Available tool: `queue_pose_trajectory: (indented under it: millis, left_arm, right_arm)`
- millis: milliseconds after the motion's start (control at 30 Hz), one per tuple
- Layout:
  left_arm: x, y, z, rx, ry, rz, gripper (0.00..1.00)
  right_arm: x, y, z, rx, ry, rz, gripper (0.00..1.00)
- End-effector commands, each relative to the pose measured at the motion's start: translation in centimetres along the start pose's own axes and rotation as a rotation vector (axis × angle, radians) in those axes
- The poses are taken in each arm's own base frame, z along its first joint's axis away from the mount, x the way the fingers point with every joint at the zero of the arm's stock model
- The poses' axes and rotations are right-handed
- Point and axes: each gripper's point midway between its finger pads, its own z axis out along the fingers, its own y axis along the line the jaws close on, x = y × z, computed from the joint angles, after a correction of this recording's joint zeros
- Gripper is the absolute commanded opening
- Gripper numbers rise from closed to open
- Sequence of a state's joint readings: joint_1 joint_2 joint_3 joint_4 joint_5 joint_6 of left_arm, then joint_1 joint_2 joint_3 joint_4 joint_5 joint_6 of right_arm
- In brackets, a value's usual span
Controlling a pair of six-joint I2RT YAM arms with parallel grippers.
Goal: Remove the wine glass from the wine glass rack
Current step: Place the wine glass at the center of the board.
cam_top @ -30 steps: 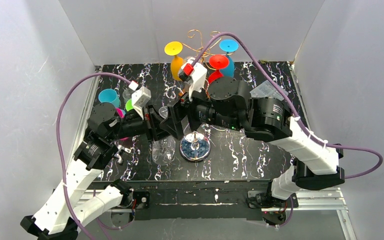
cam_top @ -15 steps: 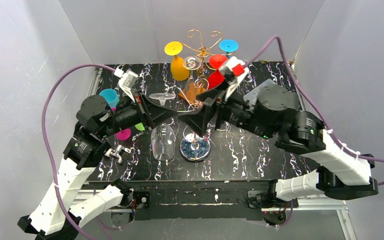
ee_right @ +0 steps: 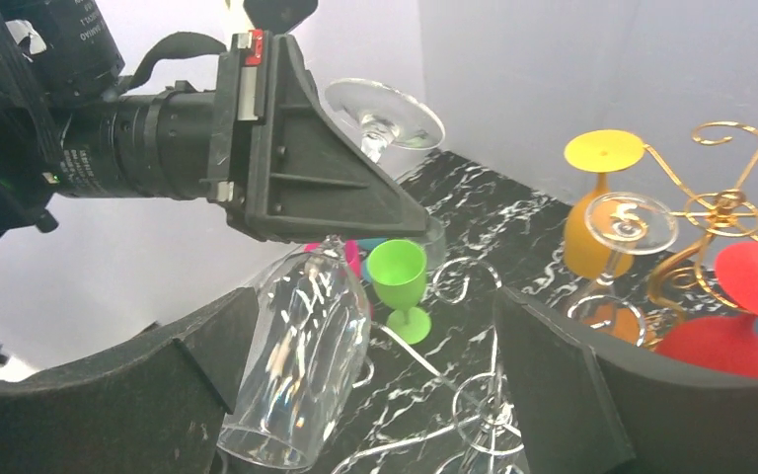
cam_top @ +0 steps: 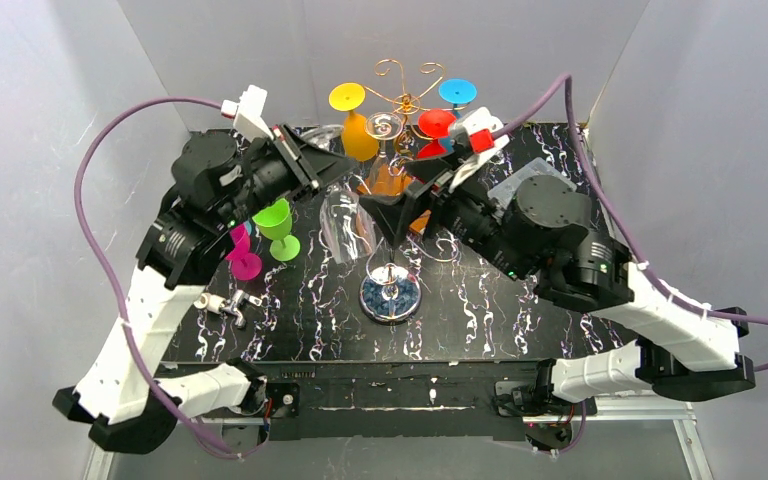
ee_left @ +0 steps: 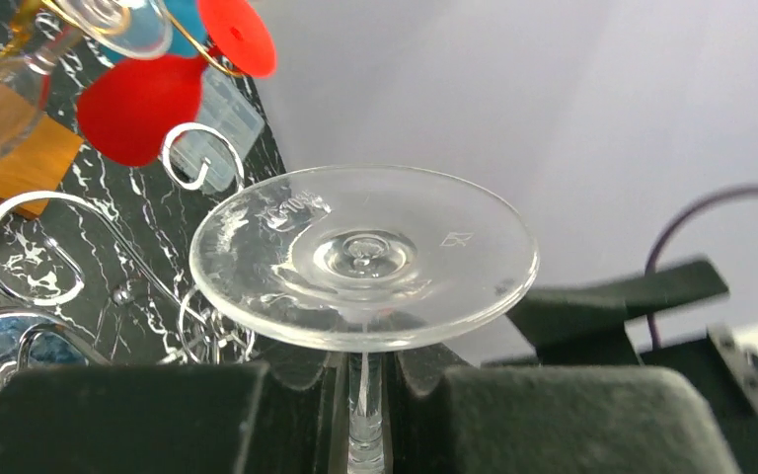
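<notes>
**Clear glass in left claw, beside the rack**

Left gripper is clamped on the stem of the clear wine glass. Foot up, bowl hanging down and tilted. The glass sits just left of the wine glass rack, near the pole. Cannot tell whether the bowl touches the lower wire curls.

Right gripper has its fingers spread wide and nothing between them. It is high by the pole, just right of the held bowl.

Hanging on the rack: yellow glass, red glass, blue glass, second clear glass.

On the table at left: green goblet, pink goblet.
</notes>
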State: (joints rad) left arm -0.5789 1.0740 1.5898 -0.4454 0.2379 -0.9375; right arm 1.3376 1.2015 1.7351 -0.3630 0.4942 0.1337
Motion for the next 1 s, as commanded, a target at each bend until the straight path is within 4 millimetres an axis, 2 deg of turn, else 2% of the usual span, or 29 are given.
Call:
queue_pose_trajectory:
  millis: [0, 133, 267, 367, 433, 533, 667, 833, 967]
  left_arm:
    - [-4.5, 0.3, 0.5, -0.073, -0.166, -0.121, 0.0]
    - [-7.7, 2.6, 1.2, -0.073, -0.255, -0.278, 0.0]
    - [-9.1, 4.6, 2.3, -0.05, -0.286, -0.417, 0.0]
    - [-10.3, 6.1, 2.8, -0.024, -0.323, -0.521, 0.0]
    - [-11.2, 7.2, 2.7, -0.028, -0.358, -0.569, 0.0]
    - [-12.8, 8.5, 2.6, -0.02, -0.41, -0.632, 0.0]
    - [-14.0, 9.0, 3.1, 0.002, -0.441, -0.688, 0.0]
    - [-14.8, 9.8, 3.1, -0.007, -0.493, -0.731, 0.0]
    - [-15.4, 9.4, 3.5, 0.021, -0.496, -0.736, 0.0]
  right_arm:
    - [-2.1, -2.1, 1.0, 0.14, -0.109, -0.042, 0.98]
    - [-2.6, -2.5, 1.5, 0.175, -0.143, -0.054, 0.98]
    - [-1.7, -3.2, 3.1, 0.198, -0.114, -0.127, 0.98]
    - [-1.1, -4.4, 5.3, 0.109, -0.073, -0.08, 0.98]
    - [-1.5, -7.0, 6.4, 0.077, -0.076, -0.039, 0.98]
    - [-2.0, -7.2, 7.0, 0.027, -0.088, -0.041, 0.98]
    - [-1.6, -7.1, 8.2, -0.044, -0.067, -0.036, 0.94]
    - [-1.3, -6.3, 8.8, -0.116, -0.062, -0.016, 0.86]
    - [-0.6, -6.2, 9.6, -0.126, -0.046, -0.003, 0.78]
